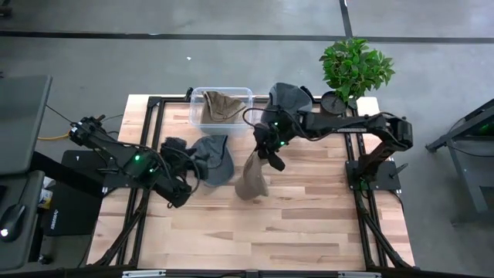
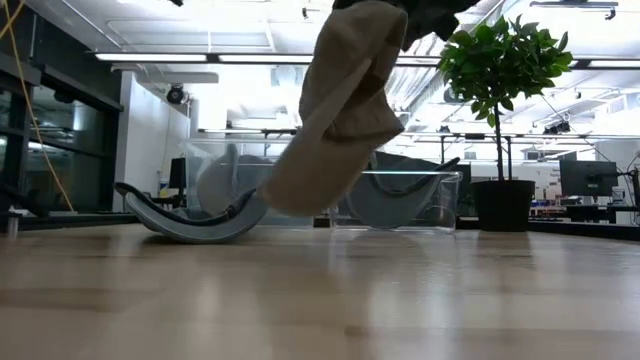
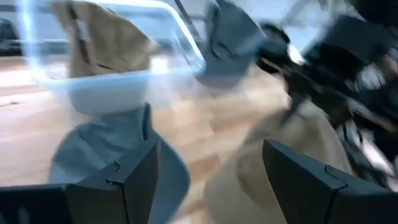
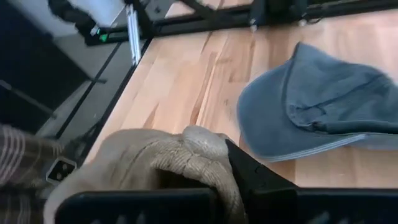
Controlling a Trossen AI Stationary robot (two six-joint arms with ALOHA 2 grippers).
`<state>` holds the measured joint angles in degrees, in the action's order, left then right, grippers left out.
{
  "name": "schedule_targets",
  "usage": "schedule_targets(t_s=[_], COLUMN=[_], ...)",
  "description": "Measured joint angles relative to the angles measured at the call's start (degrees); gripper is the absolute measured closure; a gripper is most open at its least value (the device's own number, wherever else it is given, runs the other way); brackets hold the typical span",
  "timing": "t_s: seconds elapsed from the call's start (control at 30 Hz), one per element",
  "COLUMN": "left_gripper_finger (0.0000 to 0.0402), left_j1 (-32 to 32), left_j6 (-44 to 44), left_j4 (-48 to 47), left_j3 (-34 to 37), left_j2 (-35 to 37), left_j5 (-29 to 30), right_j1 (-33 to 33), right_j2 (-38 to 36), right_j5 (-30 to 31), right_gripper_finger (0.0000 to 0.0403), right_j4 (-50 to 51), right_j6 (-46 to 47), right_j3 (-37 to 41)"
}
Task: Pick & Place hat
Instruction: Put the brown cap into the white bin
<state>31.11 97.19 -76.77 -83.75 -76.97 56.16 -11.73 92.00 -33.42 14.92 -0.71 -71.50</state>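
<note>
A tan hat (image 1: 252, 181) hangs from my right gripper (image 1: 272, 160) over the middle of the table; in the low view the tan hat (image 2: 340, 110) is clear of the wood. A grey cap (image 1: 212, 158) lies on the table to its left, its brim curving up in the low view (image 2: 200, 222). My left gripper (image 3: 211, 180) is open, high by the grey cap's near left side, pointing toward the clear bin (image 1: 221, 106). The bin holds a second tan hat (image 1: 221, 104). Another grey hat (image 1: 292, 97) lies beside the bin's right side. My right gripper is shut on the tan hat, on a bunched fold of its ribbed cloth (image 4: 193, 152) at the upper end, pinched between the two fingers (image 4: 252, 171). The fingers come from above, slanting down. The hat hangs below them, lifted clear of the table.
A potted plant (image 1: 355, 68) stands at the table's far right corner. The black frame rail (image 1: 154, 104) runs round the table. Bare wood (image 1: 262, 232) spreads across the near half. A mouse (image 1: 6, 232) and grey stands lie off the left edge.
</note>
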Motion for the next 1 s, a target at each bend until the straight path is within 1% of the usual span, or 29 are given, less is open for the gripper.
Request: schedule_targets(t_s=[0.1,0.2,0.3,0.43,0.53,0.67,0.73,0.8,0.9,1.0], left_gripper_finger=[0.0140,0.0140,0.0140,0.0140,0.0140,0.0140,0.0140,0.0140,0.0140,0.0140], left_j1=[0.00,0.01,0.02,0.02,0.00,0.02,0.02,0.02,0.02,0.02], left_j6=[7.67,15.62,15.60,16.80,18.33,21.40,20.18,16.42,6.56,-4.31], left_j4=[-6.72,-13.62,-12.38,-13.31,-12.70,-10.97,-7.56,-2.27,8.99,20.17], left_j3=[-0.02,0.04,2.65,7.15,11.53,18.54,22.06,25.60,30.81,35.71], left_j2=[-0.15,-0.02,2.53,7.15,11.55,20.34,24.93,29.60,35.70,41.44], left_j5=[3.27,4.80,6.81,9.02,10.43,11.50,11.45,10.83,10.00,7.10], right_j1=[0.00,-0.02,-0.02,-0.88,-2.72,-5.91,-7.55,-9.23,-11.11,-11.85], right_j2=[-1.24,-1.28,-1.28,-0.79,-0.16,1.03,1.96,3.44,6.39,9.96], right_j5=[2.07,4.69,7.43,11.78,12.31,12.21,12.00,10.91,10.31,9.93], right_gripper_finger=[0.0403,0.0403,0.0403,0.0403,0.0403,0.0403,0.0403,0.0403,0.0403,0.0403], right_j4=[0.15,1.14,1.60,6.53,8.66,10.70,11.17,10.89,11.01,11.29], right_j6=[3.06,6.97,7.69,8.22,8.38,9.65,10.20,11.70,13.75,14.63], right_j3=[-0.47,-2.94,-6.73,-12.94,-16.30,-18.85,-19.44,-20.33,-23.00,-27.38])
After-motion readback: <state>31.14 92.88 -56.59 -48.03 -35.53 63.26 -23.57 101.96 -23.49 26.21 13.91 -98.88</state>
